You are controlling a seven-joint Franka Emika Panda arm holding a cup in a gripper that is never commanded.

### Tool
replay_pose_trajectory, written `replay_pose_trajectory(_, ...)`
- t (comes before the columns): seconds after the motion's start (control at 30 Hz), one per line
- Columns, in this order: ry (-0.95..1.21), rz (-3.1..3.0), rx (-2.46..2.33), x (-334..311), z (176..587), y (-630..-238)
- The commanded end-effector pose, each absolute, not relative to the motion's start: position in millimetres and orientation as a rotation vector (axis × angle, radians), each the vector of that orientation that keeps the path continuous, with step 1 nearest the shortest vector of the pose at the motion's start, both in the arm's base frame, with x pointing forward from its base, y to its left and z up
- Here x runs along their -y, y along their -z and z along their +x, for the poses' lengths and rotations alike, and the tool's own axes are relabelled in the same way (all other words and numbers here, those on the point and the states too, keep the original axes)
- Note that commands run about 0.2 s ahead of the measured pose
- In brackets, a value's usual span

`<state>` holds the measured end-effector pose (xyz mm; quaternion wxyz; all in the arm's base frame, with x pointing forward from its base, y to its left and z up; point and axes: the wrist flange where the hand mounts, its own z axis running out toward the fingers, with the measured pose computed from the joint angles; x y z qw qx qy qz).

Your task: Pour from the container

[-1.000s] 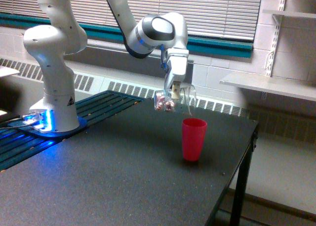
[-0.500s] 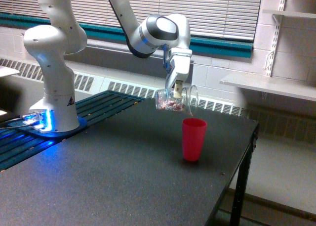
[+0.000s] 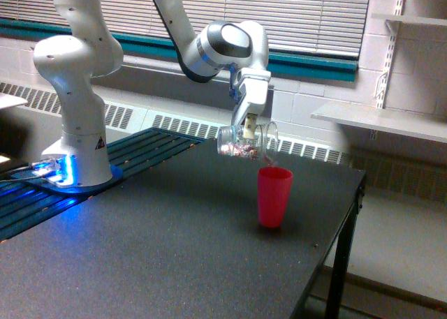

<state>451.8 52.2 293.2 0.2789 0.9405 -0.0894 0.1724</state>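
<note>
The clear see-through plastic jar with a wide mouth (image 3: 246, 142) hangs in the air on its side, tipped so its mouth points toward the exterior view's right and a bit down. Small pinkish bits lie along its low side. The fingers (image 3: 248, 128) of the white robot arm (image 3: 220, 48) are clamped on the jar from above. Just under the jar's mouth stands a pink-red plastic cup (image 3: 273, 196) that gets thinner toward the bottom. It stands upright, and the jar's mouth is above its rim, not touching it. Something small and pinkish shows right at the top of the cup, but it is too blurry to tell what it is. The cup sits on a dark speckled table (image 3: 140, 263), near the table's edge on the exterior view's right. The arm's big white base (image 3: 78, 137) stands on the exterior view's left, with a blue light glowing at its foot. Behind it all is a window with white blinds (image 3: 293, 12).
</note>
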Motion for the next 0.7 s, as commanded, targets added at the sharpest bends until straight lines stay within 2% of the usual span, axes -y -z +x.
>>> replay_pose_trajectory(0.03,-0.468,2.505,0.243,-46.6,450.2,-297.3)
replay_pose_trajectory(0.7,-0.452,2.464,0.203,-51.6,448.8,-300.7)
